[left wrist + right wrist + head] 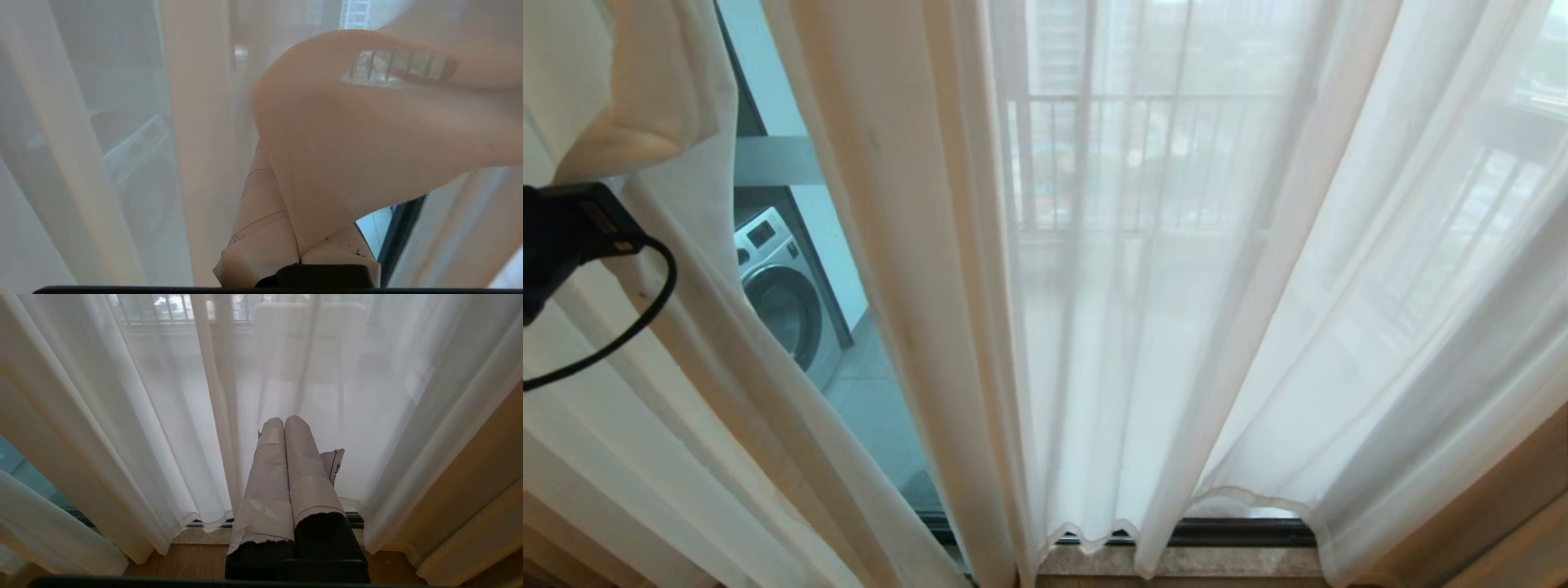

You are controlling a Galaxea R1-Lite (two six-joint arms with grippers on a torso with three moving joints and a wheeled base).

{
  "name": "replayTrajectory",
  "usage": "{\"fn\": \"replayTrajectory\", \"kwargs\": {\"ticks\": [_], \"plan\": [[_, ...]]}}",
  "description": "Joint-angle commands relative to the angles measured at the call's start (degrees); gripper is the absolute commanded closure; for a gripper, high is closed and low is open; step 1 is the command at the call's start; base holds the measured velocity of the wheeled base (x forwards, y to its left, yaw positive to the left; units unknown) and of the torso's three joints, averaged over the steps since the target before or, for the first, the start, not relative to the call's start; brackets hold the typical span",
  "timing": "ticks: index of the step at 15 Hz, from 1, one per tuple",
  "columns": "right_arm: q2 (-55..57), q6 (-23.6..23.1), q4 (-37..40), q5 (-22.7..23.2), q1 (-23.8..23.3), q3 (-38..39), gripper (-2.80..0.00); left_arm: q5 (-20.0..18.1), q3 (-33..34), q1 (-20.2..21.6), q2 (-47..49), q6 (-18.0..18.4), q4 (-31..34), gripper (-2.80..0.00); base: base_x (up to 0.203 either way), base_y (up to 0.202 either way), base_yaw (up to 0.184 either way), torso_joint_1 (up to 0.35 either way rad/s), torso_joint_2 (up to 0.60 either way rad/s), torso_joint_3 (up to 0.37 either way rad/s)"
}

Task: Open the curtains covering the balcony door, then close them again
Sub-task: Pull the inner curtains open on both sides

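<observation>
Clenched on a bunched fold of the curtains (351,134), the left end effector (300,249) at near left, taped fingers (261,220) pinching the sheer fabric, with a black cable (621,327) looping below the wrist. Right end effector (286,465) moving, out of the head camera's view, fingers pressed together, grasping nothing, pointing at the hanging panels. Narrow gap opened left of centre, exposing the balcony door (768,90) glass and a washing machine (784,286) beyond; balcony railing (1143,155) showing faintly through the fabric at far centre. Curtains mostly covering the door, wavy hems just above the stone sill (1225,562). Risks from here, as a judgement: thin fabric slipping out of the pinch during a sideways pull, cloth snagging on the cable, or too hard a tug straining the curtain's hanging.
</observation>
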Motion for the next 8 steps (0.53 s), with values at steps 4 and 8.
{"fn": "replayTrajectory", "kwargs": {"ticks": [4, 8], "plan": [[-0.02, -0.01, -0.01, 0.0, 0.01, 0.0, 0.0, 0.11, 0.04, -0.56, 0.77, -0.38, -0.25, 0.0, 0.0, 0.19, 0.002, 0.004, 0.0, 0.004], [-0.02, -0.01, -0.01, 0.0, 0.01, 0.0, 0.0, 0.37, -0.15, -1.1, 1.31, -0.38, -0.36, 0.0, 0.0, 0.191, 0.0, 0.004, 0.0, 0.004]]}}
